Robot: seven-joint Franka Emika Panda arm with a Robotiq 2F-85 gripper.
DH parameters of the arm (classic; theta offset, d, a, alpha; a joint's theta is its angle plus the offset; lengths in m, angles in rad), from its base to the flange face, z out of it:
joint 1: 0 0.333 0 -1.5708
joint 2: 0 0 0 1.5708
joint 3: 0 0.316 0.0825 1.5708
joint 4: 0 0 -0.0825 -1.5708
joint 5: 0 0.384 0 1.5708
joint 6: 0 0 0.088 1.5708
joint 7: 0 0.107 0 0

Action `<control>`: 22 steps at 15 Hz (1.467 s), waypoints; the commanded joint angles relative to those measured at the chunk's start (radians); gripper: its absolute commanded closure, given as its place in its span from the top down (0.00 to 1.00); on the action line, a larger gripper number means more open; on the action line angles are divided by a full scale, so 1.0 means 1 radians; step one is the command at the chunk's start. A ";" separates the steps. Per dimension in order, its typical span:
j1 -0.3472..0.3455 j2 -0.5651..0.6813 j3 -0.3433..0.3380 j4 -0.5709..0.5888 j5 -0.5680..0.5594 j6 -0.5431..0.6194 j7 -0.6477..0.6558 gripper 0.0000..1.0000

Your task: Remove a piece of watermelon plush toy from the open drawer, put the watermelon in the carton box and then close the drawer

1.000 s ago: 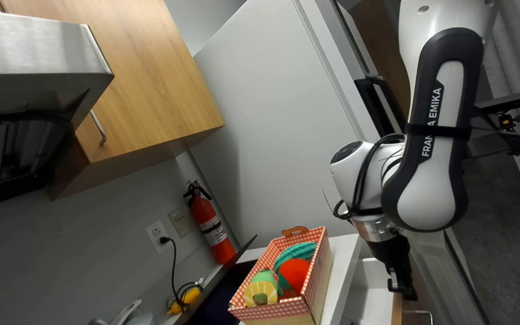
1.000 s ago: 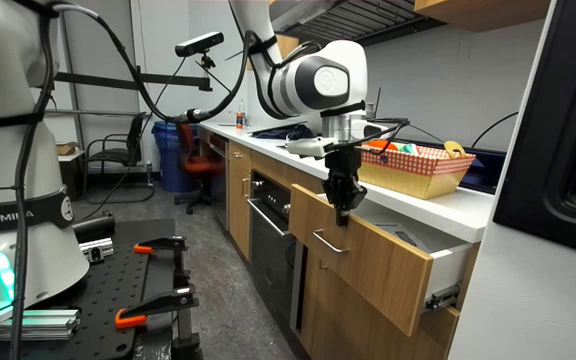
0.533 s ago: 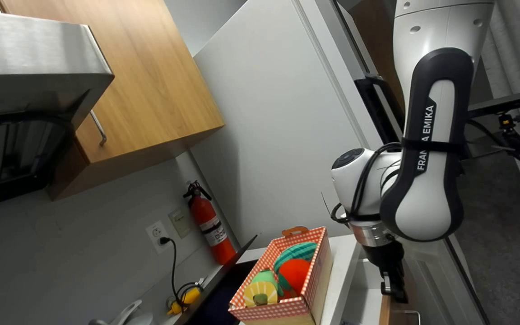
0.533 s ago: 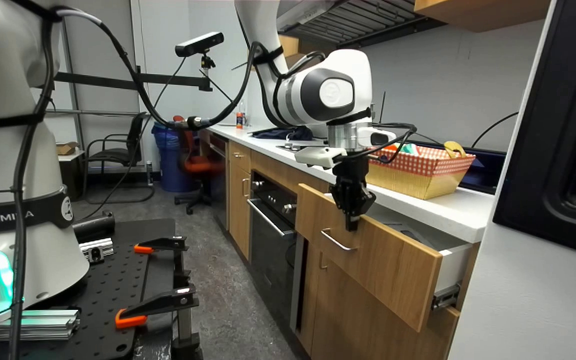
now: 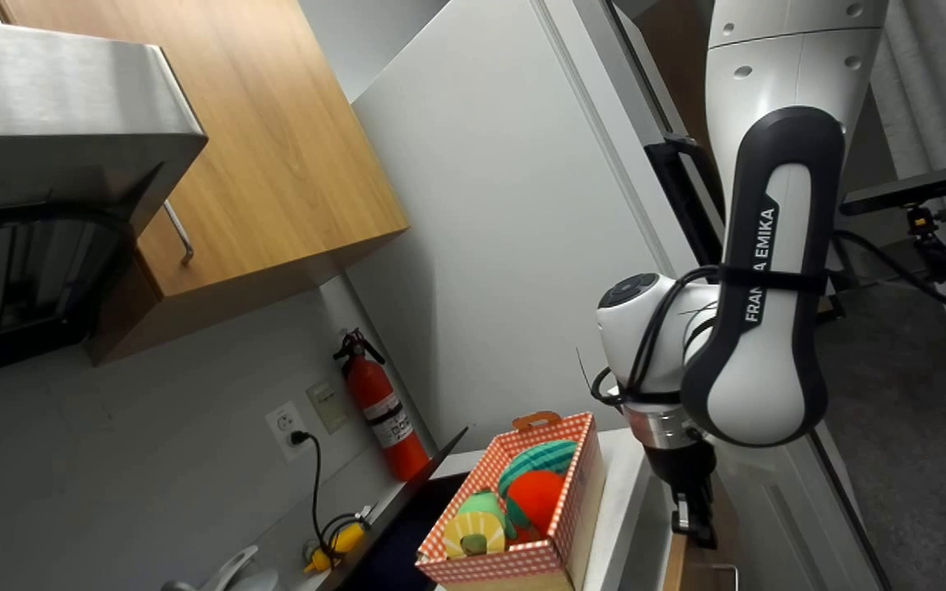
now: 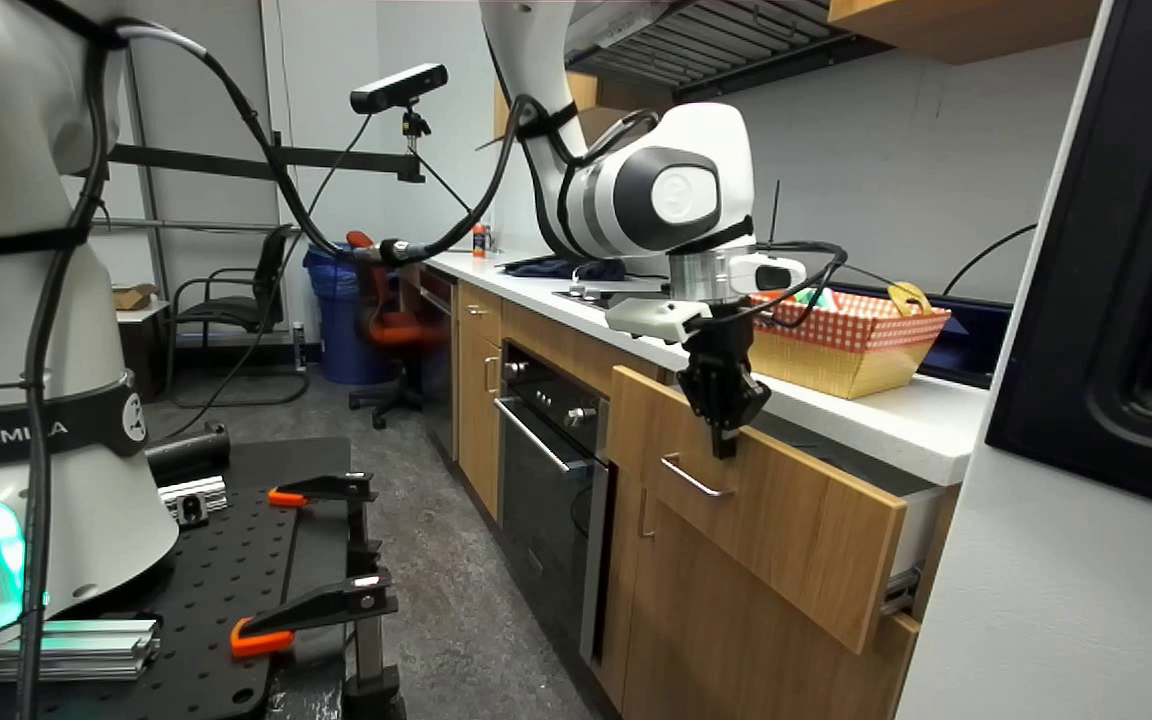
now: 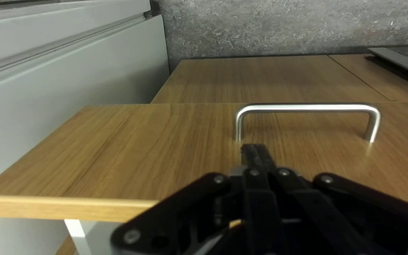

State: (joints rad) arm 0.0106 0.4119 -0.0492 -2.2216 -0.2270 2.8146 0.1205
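Drawer (image 6: 786, 530) sits farther in than before.

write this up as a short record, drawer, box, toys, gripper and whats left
drawer: partly open, wooden front, metal handle
carton box: open-topped, on the white counter
watermelon plush toy: likely the green-striped one inside the carton box
other contents: red-orange toy, yellow toy
gripper: shut, nothing seen in it, tips at the drawer's outer face; contact unclear
left to do: probably push the drawer shut
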 commanded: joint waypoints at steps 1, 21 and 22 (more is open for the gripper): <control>0.013 0.022 -0.019 0.029 0.019 0.045 -0.024 0.00; 0.050 0.103 -0.054 0.123 0.013 0.150 -0.016 0.00; 0.055 0.103 -0.058 0.123 0.012 0.157 -0.015 0.00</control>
State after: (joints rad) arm 0.0367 0.4906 -0.0760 -2.1341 -0.2250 2.9217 0.1204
